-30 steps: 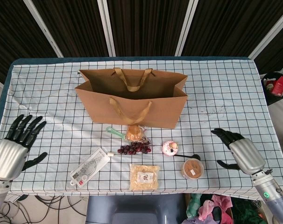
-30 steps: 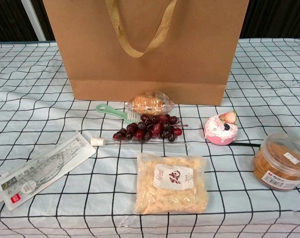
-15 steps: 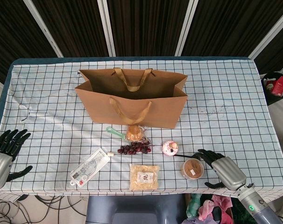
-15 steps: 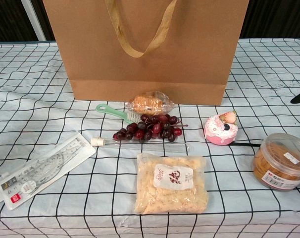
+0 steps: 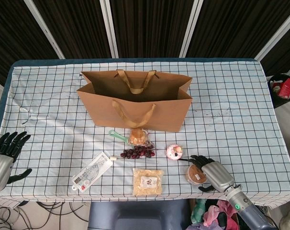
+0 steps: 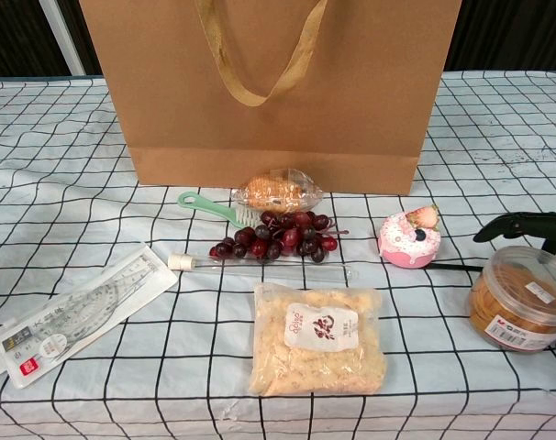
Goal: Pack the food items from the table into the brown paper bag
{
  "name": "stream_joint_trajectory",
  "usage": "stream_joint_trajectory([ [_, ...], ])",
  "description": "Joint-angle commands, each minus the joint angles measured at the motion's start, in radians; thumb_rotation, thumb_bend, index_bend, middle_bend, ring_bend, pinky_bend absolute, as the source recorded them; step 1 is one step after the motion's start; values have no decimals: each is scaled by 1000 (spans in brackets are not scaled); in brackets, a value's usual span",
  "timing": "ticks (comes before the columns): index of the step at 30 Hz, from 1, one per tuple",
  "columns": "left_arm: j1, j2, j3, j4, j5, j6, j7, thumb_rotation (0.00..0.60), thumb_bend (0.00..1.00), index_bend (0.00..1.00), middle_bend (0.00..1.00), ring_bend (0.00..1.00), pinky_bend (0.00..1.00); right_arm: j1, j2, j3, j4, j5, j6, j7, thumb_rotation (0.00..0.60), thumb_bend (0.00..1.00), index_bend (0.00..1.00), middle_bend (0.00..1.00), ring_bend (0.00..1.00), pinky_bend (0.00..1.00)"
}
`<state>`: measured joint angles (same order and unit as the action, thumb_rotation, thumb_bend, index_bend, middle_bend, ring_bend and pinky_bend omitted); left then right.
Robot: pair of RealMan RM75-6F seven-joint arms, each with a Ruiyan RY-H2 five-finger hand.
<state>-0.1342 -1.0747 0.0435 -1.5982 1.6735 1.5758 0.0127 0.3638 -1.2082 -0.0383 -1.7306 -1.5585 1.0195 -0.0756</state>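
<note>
The brown paper bag stands open at the table's middle. In front of it lie a wrapped bread, dark grapes, a pink cake, a noodle packet and a clear tub of biscuits. My right hand is at the tub's right side with fingers spread, holding nothing. My left hand hangs open off the table's left front corner.
A green brush, a packaged ruler set and a thin tube lie among the food. A black spoon lies beside the cake. The table's front edge is close below the items.
My right hand has moved left and down from the table's right side until it is at the tub's right side. My left hand dropped back toward the left front corner.
</note>
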Motion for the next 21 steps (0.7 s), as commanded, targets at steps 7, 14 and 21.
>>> stream_joint_trajectory([
  [7,6,-2,-13,-2,-10,3,3,600,90,83,62,0,0,28,-61,18,54,32,-25,0,600,112,169,195,229,275],
  [14,8,-3,-21,1,-11,3,-5,600,90,97,62,0,0,21,-103,16,104,-41,61,23,600,284,479,457,475,467],
  [21,10,-8,-25,6,-7,5,-9,600,90,98,62,0,0,13,-118,94,167,-60,211,141,600,285,515,443,488,484],
])
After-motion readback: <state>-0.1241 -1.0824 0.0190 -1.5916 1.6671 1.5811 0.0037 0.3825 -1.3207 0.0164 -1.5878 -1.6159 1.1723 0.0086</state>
